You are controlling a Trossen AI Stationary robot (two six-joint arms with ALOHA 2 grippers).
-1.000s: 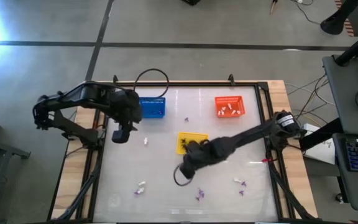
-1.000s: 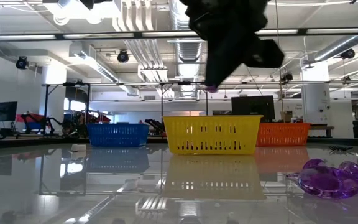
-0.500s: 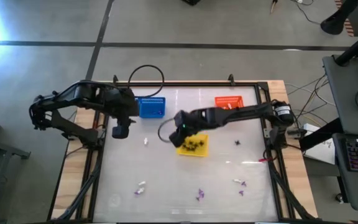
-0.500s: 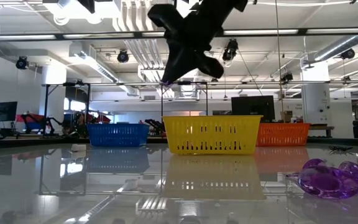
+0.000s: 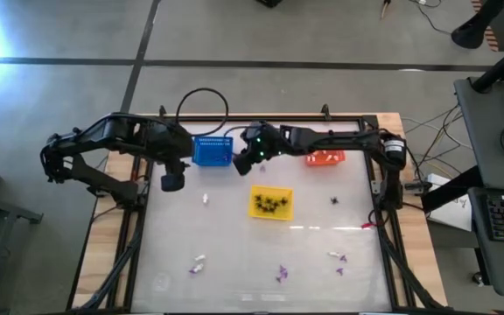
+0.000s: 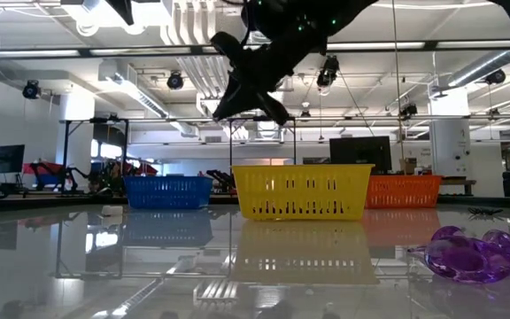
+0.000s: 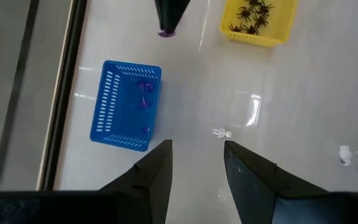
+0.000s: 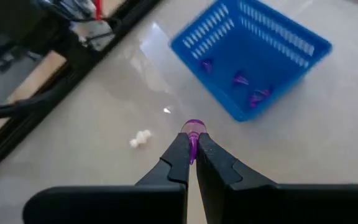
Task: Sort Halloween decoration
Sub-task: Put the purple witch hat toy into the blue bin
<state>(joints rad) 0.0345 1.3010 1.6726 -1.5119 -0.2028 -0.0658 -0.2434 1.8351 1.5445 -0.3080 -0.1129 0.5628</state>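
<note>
Seen from above, the right gripper (image 5: pixel 243 163) sits upper centre of the frame, just right of the blue basket (image 5: pixel 213 150). Its fingers are pressed together on a tiny purple trinket (image 8: pixel 193 127), too small to make out from overhead but clear in the right wrist view, held above the glossy table. The orange basket (image 5: pixel 326 157) is partly hidden under the right arm. The left gripper (image 5: pixel 172 181) hovers left of the blue basket, its fingers (image 7: pixel 156 176) spread with nothing between them.

The blue basket holds a few purple trinkets (image 8: pixel 252 96). The yellow basket (image 5: pixel 270 202), mid-frame, holds black spiders (image 5: pixel 269 205). Loose white (image 5: pixel 199 260) and purple pieces (image 5: pixel 281 274) lie along the lower part of the table (image 5: pixel 322 210); their shapes are hard to tell.

The table is pale and reflective, framed in wood. From table height, a purple trinket (image 6: pixel 467 252) sits lower right, with a large workshop with ceiling ducts behind.
</note>
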